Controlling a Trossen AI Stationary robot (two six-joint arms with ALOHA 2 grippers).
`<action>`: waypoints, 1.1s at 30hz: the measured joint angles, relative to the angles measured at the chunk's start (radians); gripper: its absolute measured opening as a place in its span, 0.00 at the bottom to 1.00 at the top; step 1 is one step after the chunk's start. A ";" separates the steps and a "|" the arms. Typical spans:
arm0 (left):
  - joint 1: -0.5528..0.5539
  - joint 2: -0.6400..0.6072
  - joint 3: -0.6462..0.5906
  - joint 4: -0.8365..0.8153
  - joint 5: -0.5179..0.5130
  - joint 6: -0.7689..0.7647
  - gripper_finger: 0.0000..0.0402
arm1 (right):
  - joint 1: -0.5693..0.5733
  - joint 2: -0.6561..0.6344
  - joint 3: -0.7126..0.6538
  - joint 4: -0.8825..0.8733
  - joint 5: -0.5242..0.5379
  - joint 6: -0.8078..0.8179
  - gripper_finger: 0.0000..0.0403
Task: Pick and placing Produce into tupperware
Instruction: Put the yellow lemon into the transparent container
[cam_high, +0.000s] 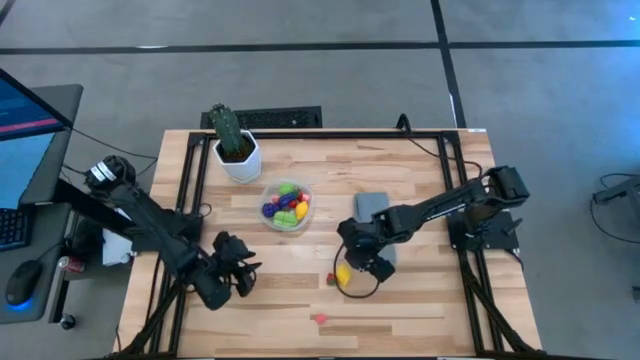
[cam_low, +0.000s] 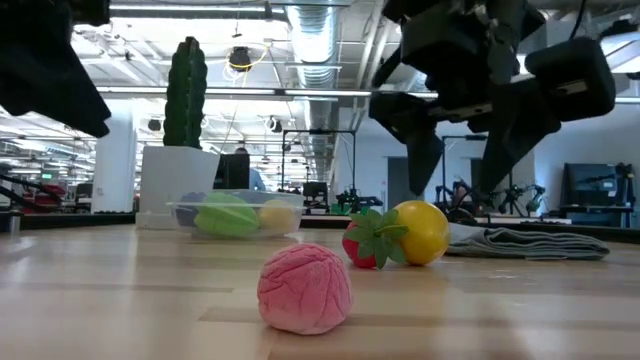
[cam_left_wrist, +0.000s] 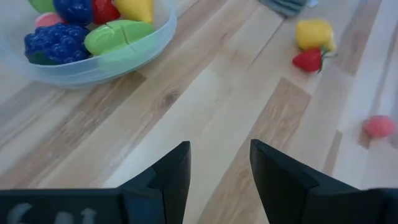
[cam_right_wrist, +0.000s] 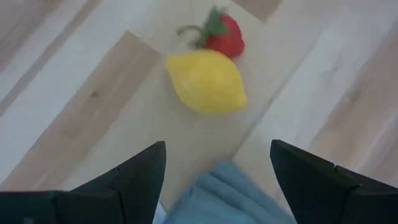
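Right wrist view: our right pincer (cam_right_wrist: 214, 174) hangs spread above the lemon (cam_right_wrist: 206, 81); we should centre, avoiding the strawberry (cam_right_wrist: 222, 36).

Lighting: bright, even, from overhead — ceiling strip lights (cam_low: 200, 92) glare white in the low view, washing out the room behind. Shadows: soft, short, close under the arms on the table (cam_high: 420, 310). Focus: pink fruit (cam_low: 304, 288) nearest the low camera fairly sharp; the background hazy. Wrist views soft — the lemon (cam_right_wrist: 206, 82) slightly blurred, dark fingers (cam_left_wrist: 168, 180) unlit, near-silhouette.
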 joint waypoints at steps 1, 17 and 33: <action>-0.010 0.000 0.000 -0.005 -0.012 -0.021 0.39 | 0.006 0.009 0.011 0.000 0.000 -0.006 0.77; -0.085 0.000 0.000 -0.013 -0.056 -0.132 0.39 | 0.051 0.083 0.060 0.048 0.050 -0.049 0.77; -0.143 0.000 0.000 -0.014 -0.098 -0.198 0.39 | 0.052 0.088 0.062 0.108 0.043 -0.077 0.77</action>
